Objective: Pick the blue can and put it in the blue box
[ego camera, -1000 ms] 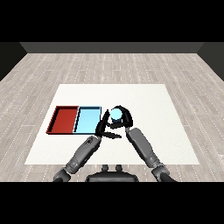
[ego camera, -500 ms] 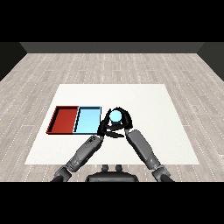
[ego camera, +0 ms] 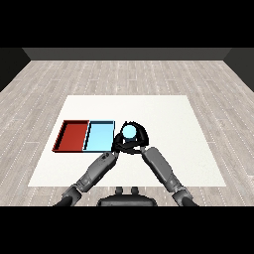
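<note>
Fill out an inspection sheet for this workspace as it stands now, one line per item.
Surface: white table, square top.
Job's things: light blue cylindrical can held just right of the light blue tray, not in it.
Clutter: red tray, touching the blue tray's left side.
Hands: right hand curled round the can; left hand close beside it, state unclear.
Cables: nothing seen.
Surroundings: grey wood-plank floor, dark walls.

Blue can beside blue tray
</note>
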You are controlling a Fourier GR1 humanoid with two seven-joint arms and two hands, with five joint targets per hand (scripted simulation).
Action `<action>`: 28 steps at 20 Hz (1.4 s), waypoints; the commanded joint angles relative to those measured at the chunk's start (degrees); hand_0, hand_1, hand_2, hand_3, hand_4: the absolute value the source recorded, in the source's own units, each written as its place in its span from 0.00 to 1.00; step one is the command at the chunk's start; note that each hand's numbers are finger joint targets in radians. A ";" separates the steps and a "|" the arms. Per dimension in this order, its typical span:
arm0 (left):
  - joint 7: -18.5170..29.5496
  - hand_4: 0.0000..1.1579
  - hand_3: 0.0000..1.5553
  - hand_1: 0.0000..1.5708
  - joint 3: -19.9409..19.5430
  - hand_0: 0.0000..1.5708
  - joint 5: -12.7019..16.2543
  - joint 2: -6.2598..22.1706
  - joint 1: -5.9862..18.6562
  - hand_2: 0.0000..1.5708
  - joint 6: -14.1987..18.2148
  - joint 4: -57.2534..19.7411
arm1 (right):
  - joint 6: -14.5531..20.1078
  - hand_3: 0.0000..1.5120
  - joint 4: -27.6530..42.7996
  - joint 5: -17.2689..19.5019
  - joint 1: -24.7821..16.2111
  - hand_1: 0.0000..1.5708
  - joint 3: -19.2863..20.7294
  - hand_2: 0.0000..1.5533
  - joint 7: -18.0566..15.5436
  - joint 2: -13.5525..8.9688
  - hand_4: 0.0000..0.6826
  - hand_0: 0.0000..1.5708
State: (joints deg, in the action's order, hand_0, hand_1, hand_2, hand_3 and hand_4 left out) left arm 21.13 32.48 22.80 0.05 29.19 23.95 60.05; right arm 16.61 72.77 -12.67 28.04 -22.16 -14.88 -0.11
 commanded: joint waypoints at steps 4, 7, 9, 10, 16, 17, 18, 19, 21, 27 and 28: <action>1.99 0.00 0.00 0.00 3.03 0.00 0.61 -0.03 -1.83 0.00 1.31 0.48 | 5.99 0.91 1.72 -1.14 -0.24 0.93 -6.82 0.94 0.18 0.10 0.78 0.93; -0.76 0.00 0.00 0.00 -0.30 0.00 -2.03 -0.03 0.53 0.00 -1.33 -0.56 | 3.31 0.89 -3.43 -0.84 5.09 0.91 -2.67 0.93 1.39 0.09 0.75 0.91; -0.92 0.00 0.00 0.00 4.48 0.00 2.12 -0.01 4.56 0.00 3.30 -1.70 | 3.44 0.89 -3.82 -2.78 1.48 0.92 -6.45 0.93 -3.46 0.09 0.71 0.92; 1.12 0.00 0.00 0.00 2.20 0.00 0.66 0.00 1.79 0.00 0.61 -2.30 | 9.27 0.90 0.36 -4.41 3.34 0.92 -11.02 0.93 -0.19 0.08 0.71 0.92; -1.67 0.94 0.86 0.92 1.94 0.92 5.54 0.01 5.60 0.93 9.56 -3.93 | 4.18 0.91 0.41 -2.21 2.57 0.92 -5.67 0.94 0.37 0.07 0.75 0.92; 2.54 1.00 0.97 1.00 2.80 1.00 9.32 0.01 6.70 1.00 9.05 -8.87 | 3.71 0.91 1.79 -0.46 0.42 0.92 -4.83 0.94 0.22 0.07 0.76 0.92; -0.38 0.99 0.96 1.00 3.37 1.00 5.17 0.01 3.94 1.00 10.28 -5.38 | 4.06 0.91 3.76 -1.87 0.12 0.91 -5.89 0.94 1.68 0.07 0.75 0.91; 1.50 0.98 0.95 1.00 6.53 1.00 8.03 0.01 6.48 1.00 13.11 -7.02 | 0.76 0.91 -0.08 -1.03 1.49 0.91 -2.64 0.94 -0.18 -0.27 0.77 0.91; 0.39 0.97 0.94 1.00 7.94 1.00 9.20 0.00 7.94 0.99 13.92 -8.93 | 4.25 0.91 2.97 -1.52 -0.13 0.90 -7.43 0.94 0.64 0.06 0.77 0.90; 1.05 0.99 0.95 1.00 3.56 1.00 2.93 0.04 3.92 0.99 12.19 -6.65 | 7.44 0.91 0.80 -4.55 3.12 0.91 -8.83 0.94 -0.83 0.04 0.77 0.91; -3.26 0.99 0.95 1.00 2.24 1.00 1.75 0.04 5.77 0.99 13.25 -5.32 | 1.73 0.91 1.09 -3.48 0.25 0.91 -4.03 0.94 -1.89 -1.37 0.78 0.91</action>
State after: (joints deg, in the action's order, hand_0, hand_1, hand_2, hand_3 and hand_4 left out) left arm 22.06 36.28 26.65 1.48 33.57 35.20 54.60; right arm 22.04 72.64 -15.65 29.92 -28.48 -15.95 -1.55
